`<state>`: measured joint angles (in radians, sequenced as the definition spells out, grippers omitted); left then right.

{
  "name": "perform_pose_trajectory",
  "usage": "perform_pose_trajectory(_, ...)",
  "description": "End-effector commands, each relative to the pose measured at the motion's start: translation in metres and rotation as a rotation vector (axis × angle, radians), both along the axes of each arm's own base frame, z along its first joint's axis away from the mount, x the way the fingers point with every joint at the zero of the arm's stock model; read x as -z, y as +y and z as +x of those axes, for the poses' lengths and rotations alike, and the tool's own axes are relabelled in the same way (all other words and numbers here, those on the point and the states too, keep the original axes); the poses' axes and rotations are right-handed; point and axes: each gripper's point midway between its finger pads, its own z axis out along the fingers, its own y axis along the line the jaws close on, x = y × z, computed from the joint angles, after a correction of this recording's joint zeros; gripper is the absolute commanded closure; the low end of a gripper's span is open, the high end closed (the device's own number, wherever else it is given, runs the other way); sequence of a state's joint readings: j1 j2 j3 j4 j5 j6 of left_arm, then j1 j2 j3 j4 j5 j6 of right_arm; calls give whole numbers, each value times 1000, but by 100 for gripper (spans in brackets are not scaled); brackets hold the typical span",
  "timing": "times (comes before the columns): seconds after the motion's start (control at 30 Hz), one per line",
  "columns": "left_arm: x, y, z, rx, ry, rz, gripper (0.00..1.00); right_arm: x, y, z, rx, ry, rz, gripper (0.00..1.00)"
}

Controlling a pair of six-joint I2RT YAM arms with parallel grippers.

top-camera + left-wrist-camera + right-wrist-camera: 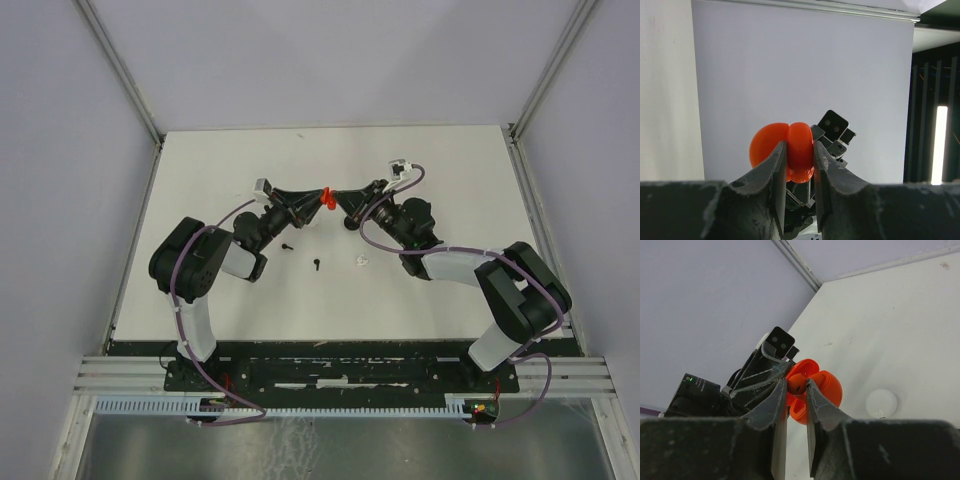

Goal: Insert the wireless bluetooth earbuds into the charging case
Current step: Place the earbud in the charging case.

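My left gripper is shut on an orange-red charging case, held up in the air. The case hangs open, its lid spread beside the body. My right gripper is shut on a red earbud and holds it right at the open case. In the top view the two grippers meet tip to tip over the middle of the table, with the case between them. Two black earbuds and a white earbud lie on the table below.
A white round disc lies on the white table under the left gripper. Grey walls enclose the table on the left, back and right. Both arm bases sit at the near edge.
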<state>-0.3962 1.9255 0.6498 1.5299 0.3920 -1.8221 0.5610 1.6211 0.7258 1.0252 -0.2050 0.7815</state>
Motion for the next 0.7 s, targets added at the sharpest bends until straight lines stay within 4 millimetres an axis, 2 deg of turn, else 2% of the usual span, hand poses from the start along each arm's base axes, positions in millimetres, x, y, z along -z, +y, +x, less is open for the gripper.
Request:
perform_pose_trajectory(0.0, -33, 3, -6, 0, -104, -91, 97, -8, 0, -2, -6, -37, 34, 99)
perform_pose_trajectory(0.2, -33, 4, -5, -1, -105, -98, 97, -6, -2, -3, -2, -30, 35, 98)
perform_pose_trajectory(0.27, -33, 4, -4, -3, -107, -97, 97, -5, -2, -4, -3, -28, 36, 92)
perform_pose_trajectory(0.43, -30, 4, -3, -3, -101, -94, 97, -7, -2, -5, -4, -25, 35, 70)
perform_pose_trajectory(0.53, -29, 4, -2, -1, -99, -95, 97, -9, -4, -7, 0, -30, 30, 64)
perform_pose_trajectory(0.67, -29, 7, 0, -8, -104, -95, 97, -9, -7, -8, 10, -26, 4, 62)
